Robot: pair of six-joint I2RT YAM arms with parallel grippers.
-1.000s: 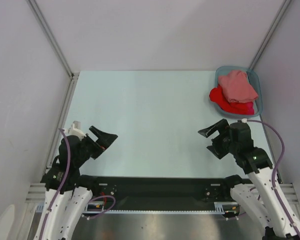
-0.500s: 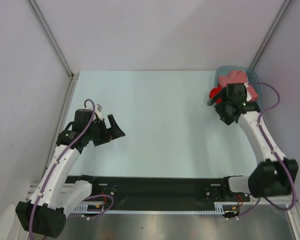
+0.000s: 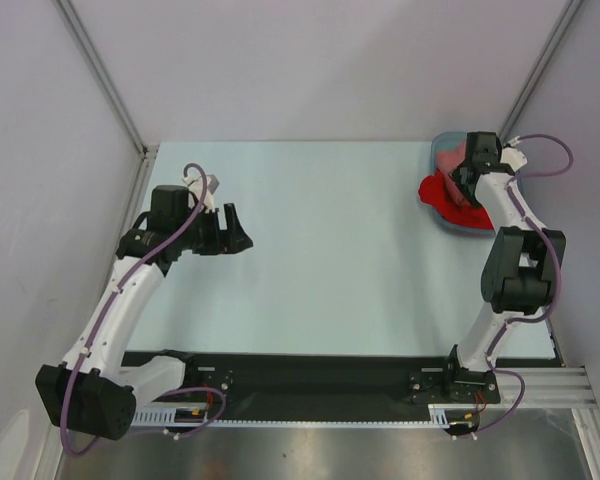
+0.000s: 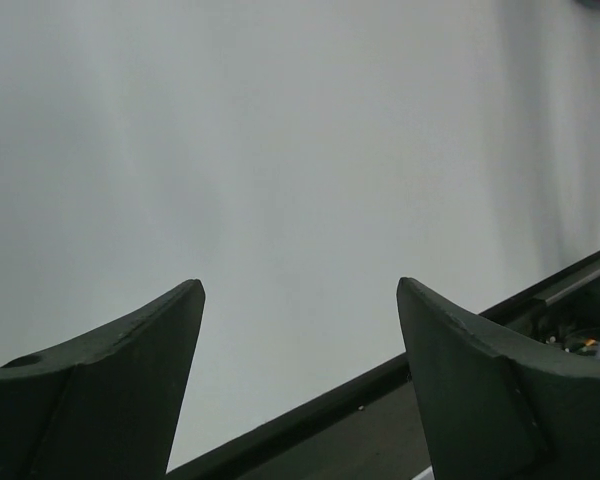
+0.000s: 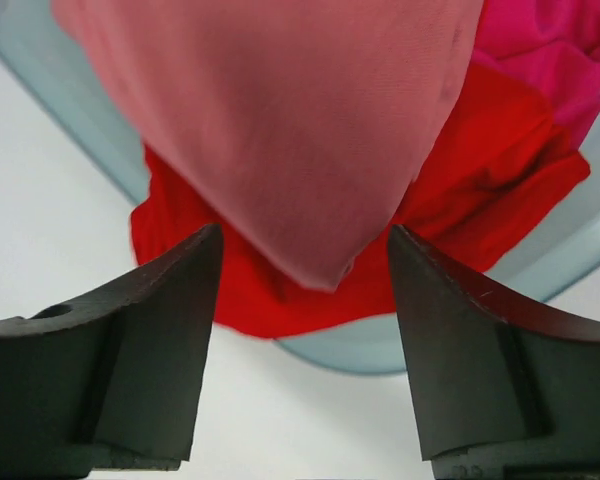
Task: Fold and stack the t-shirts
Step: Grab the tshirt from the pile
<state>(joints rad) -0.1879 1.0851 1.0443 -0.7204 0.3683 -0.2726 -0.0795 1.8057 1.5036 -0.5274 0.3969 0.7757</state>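
The t-shirts lie piled in the blue-grey bin (image 3: 458, 226) at the far right. A salmon-pink tee (image 3: 450, 157) lies on top of a bright red one (image 3: 437, 190). In the right wrist view the salmon tee (image 5: 280, 110) fills the top, with the red tee (image 5: 470, 190) and a magenta one (image 5: 555, 40) under it. My right gripper (image 5: 305, 265) is open and empty just above the salmon tee, and it also shows over the bin in the top view (image 3: 464, 180). My left gripper (image 3: 238, 230) is open and empty over the table's left side, with only bare table between its fingers (image 4: 300, 300).
The bin's near rim (image 5: 370, 350) shows below the red tee. Metal frame posts (image 3: 100, 75) stand at the back corners, with white walls around. A black rail (image 3: 310, 365) runs along the near edge and shows in the left wrist view (image 4: 380, 400).
My right arm has reached further back and now has its gripper over the bin's shirts. My left gripper has moved slightly further out and up the table's left side.
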